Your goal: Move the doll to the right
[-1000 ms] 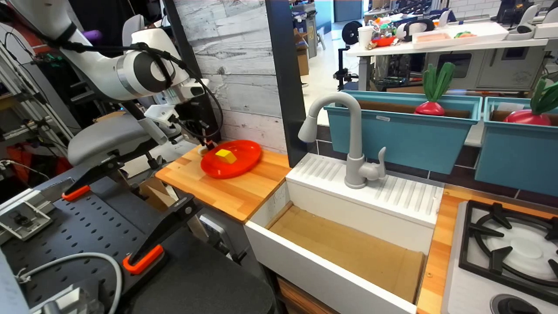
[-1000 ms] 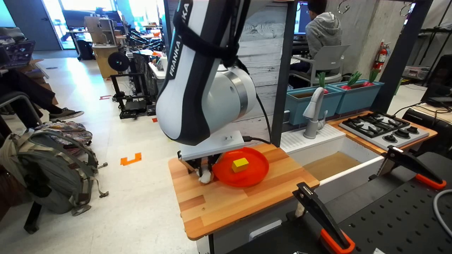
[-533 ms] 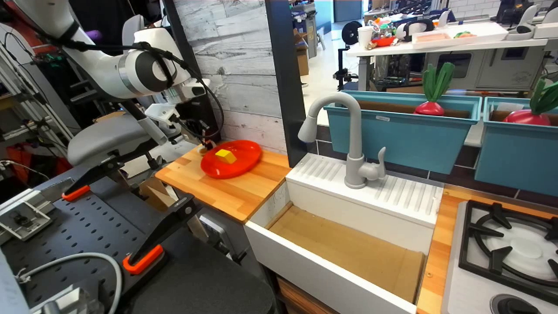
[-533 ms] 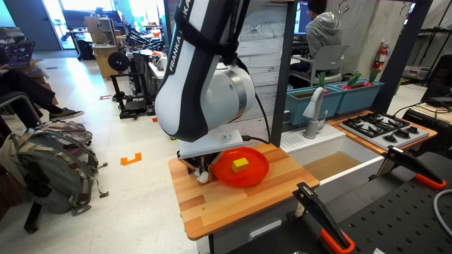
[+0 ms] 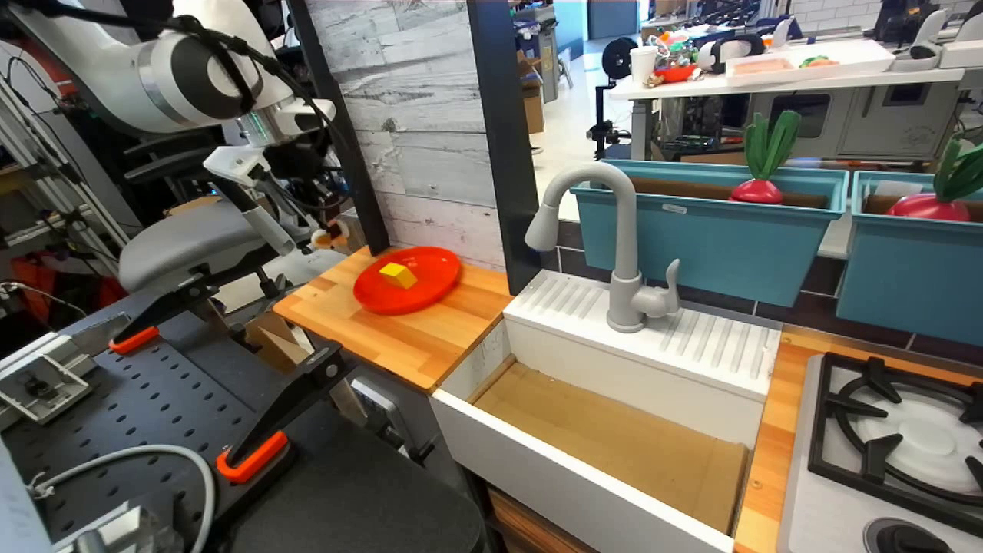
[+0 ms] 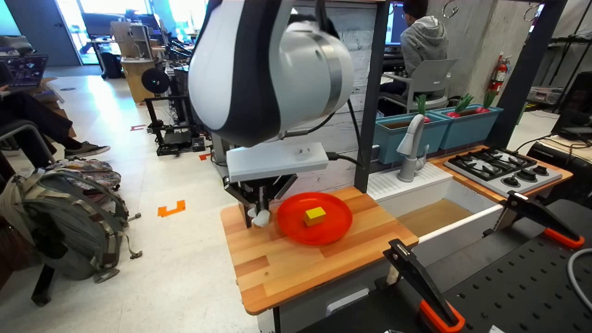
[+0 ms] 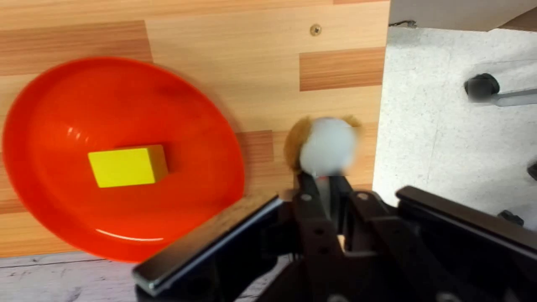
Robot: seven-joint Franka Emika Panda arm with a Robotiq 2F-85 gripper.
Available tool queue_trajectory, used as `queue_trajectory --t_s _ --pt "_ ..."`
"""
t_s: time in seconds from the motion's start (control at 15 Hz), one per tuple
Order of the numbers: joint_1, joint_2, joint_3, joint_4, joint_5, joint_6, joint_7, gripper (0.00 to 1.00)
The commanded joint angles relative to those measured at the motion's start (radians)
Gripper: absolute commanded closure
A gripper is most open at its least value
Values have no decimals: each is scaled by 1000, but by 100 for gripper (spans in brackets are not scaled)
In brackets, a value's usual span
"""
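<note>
We saw the doll [image 7: 325,146], rounded, white and brown, slightly blurred, pinched aloft in the gripper [image 7: 322,184].

The claw [image 7: 324,184] has the doll [image 7: 328,144] pinched at the tips, kinda blurry, white with fuzzy brown bits. Left of that in the wrist view, on the wooden bench [image 7: 251,88], there's a red plate [image 7: 201,121] with a yellow block [image 7: 122,167] in it. Pale floor [image 7: 413,134] past the right edge.
</note>
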Motion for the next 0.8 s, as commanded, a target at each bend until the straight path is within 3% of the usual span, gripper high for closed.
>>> queue_trajectory --t_s 0.0,0.27,0.53,0.73 --pt "8 -187 -49 -244 5 108 20 97" --pt "-27 -291 -139 -457 27 252 24 97" --pt "-203 -284 -112 -555 122 356 -33 97" --pt "-336 -249 -73 -539 177 364 -73 97"
